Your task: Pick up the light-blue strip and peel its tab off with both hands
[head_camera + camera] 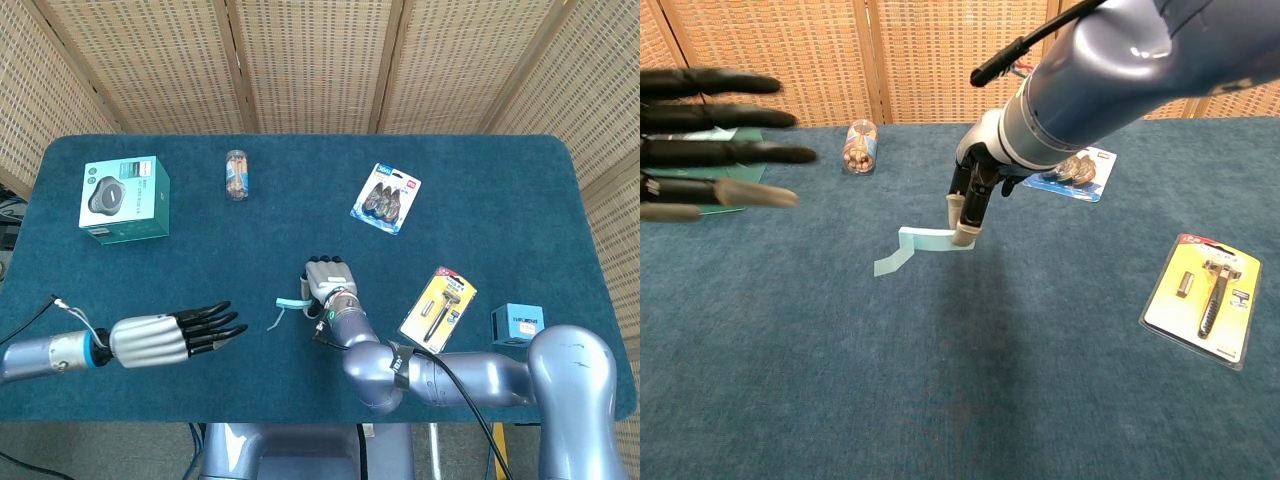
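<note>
The light-blue strip (pixel 921 243) hangs above the blue tabletop, pinched at one end by my right hand (pixel 971 200); its free tab end (pixel 887 265) droops down and to the left. In the head view the strip (pixel 291 303) sticks out left of the right hand (pixel 327 280). My left hand (pixel 170 337) is open with fingers stretched flat, pointing toward the strip and still a hand's width short of it. In the chest view the left hand (pixel 710 135) fills the upper left, holding nothing.
A teal box (pixel 125 198) and a small jar (pixel 236 174) lie at the back left. A blue blister pack (pixel 386 198) sits behind the right hand. A yellow razor card (pixel 438 309) and a small blue box (pixel 518 325) lie at the right.
</note>
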